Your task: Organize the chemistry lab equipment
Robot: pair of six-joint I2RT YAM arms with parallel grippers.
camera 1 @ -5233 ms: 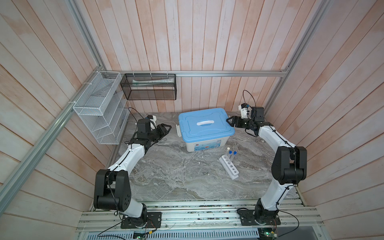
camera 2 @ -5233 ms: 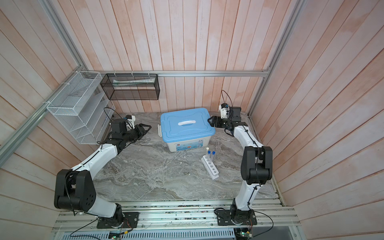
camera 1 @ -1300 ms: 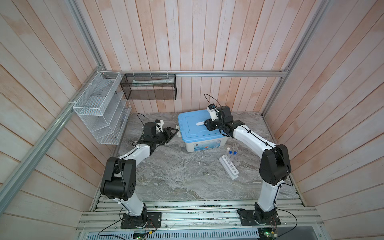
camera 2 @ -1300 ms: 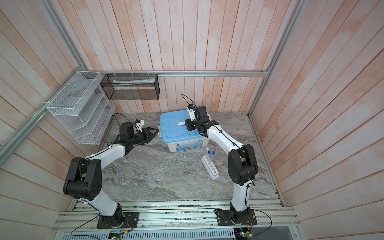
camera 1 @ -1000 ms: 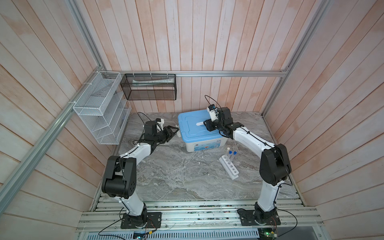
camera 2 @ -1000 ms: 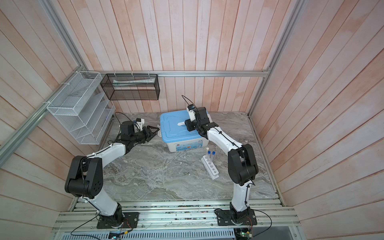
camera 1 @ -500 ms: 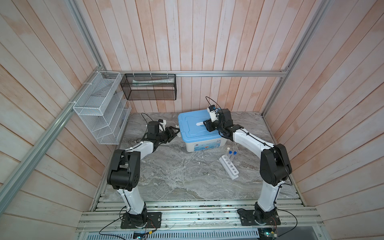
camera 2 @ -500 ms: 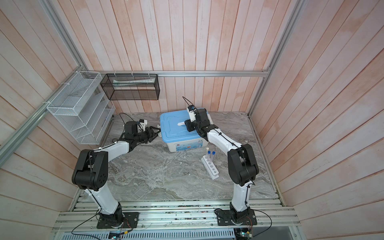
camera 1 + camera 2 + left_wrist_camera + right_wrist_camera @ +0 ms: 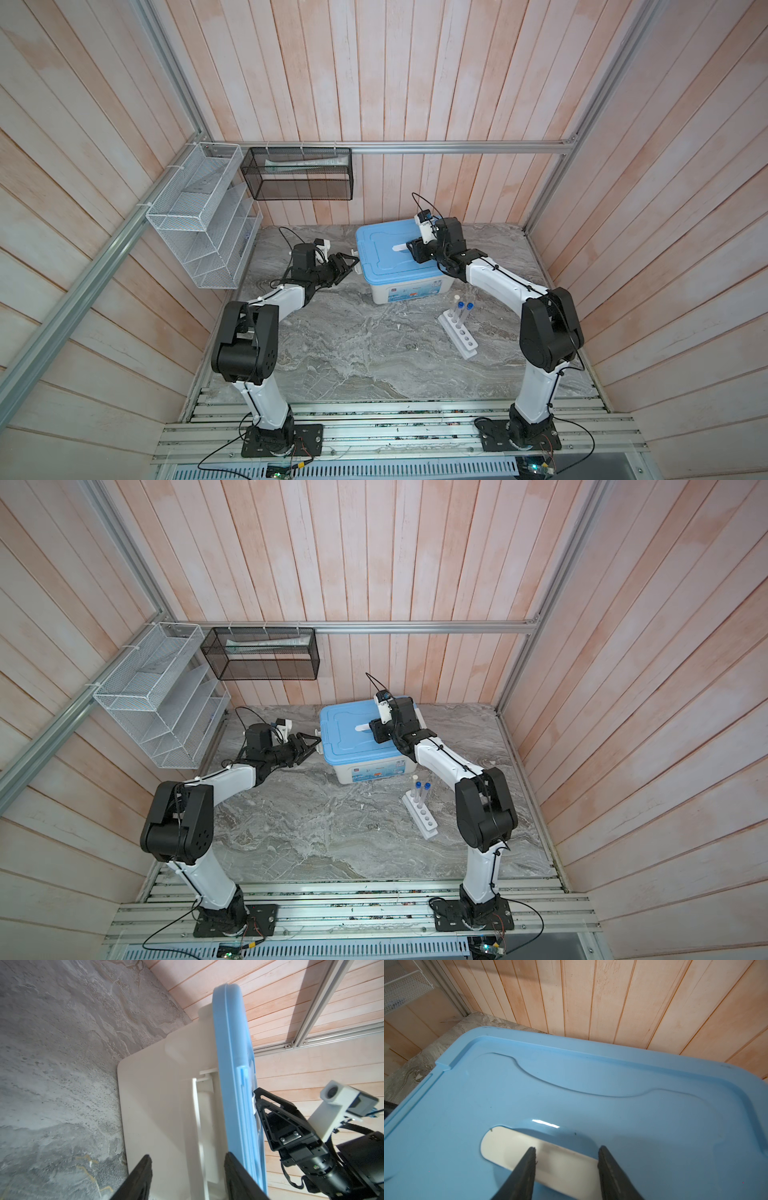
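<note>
A white tube rack [image 9: 462, 338] lies at a slant on the grey marbled counter [image 9: 353, 353], right of centre. Three thin clear tubes [image 9: 460, 306] stand upright, clustered at its far end, two with blue caps [image 9: 470, 306], one with a white cap [image 9: 457, 298]. Its nearer holes are empty.

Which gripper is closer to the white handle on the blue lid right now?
Right. The right gripper hangs over the white handle, jaws open. The left gripper is off the blue lid, beside the box, at its end wall.
</note>
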